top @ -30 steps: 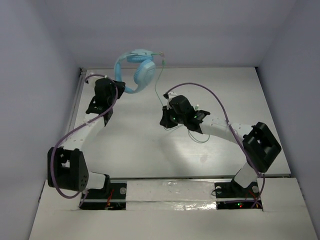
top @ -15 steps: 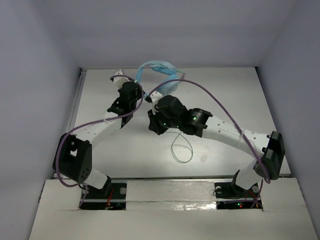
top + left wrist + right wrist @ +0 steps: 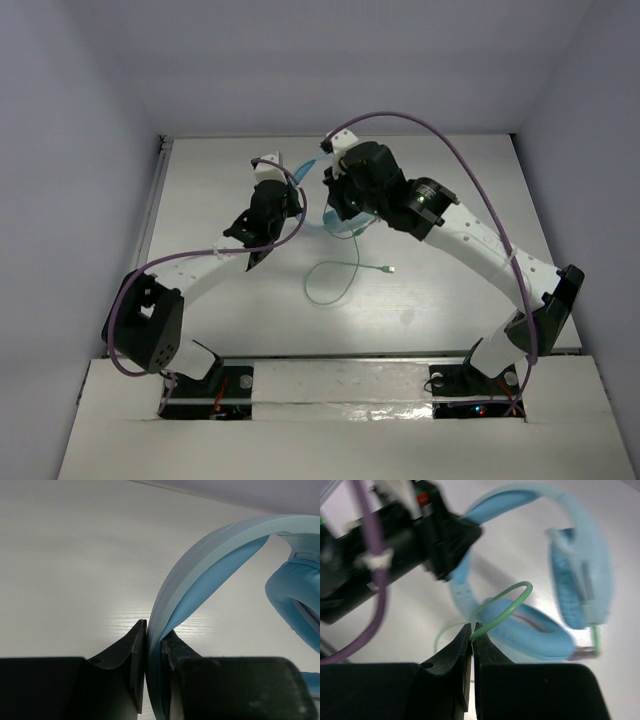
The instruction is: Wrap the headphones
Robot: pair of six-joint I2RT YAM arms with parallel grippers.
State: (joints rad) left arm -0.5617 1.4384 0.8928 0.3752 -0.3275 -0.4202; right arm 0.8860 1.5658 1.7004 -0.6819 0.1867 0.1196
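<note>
A white rectangular table (image 3: 450, 290) fills the floor of a pale-walled enclosure. Two black-and-white arms reach across it from the near edge and meet over its middle, toward the far side. The left arm (image 3: 200, 265) comes in low from the left. The right arm (image 3: 470, 235) arches over from the right, with a thick purple cable (image 3: 440, 130) looping high above it.

Between the two wrists sit the light blue over-ear headphones (image 3: 575, 580), largely hidden from above by the arms. Their padded cups lie close together, and the wrist views do not show whether they touch the table.

The left gripper (image 3: 153, 630) is clenched on the curved light blue headband (image 3: 200, 565), one dark finger pressed against each face of the band.

The right gripper (image 3: 472, 627) is pinched tight on the thin pale green cable (image 3: 520, 584), which arcs up from the fingertips in a small hoop just in front of the lower cup. In the overhead view the cable runs on toward the near side and lies on the table as a loose loop. It ends at a small pale plug (image 3: 392, 269) resting flat, just right of the loop and apart from both arms.
</note>
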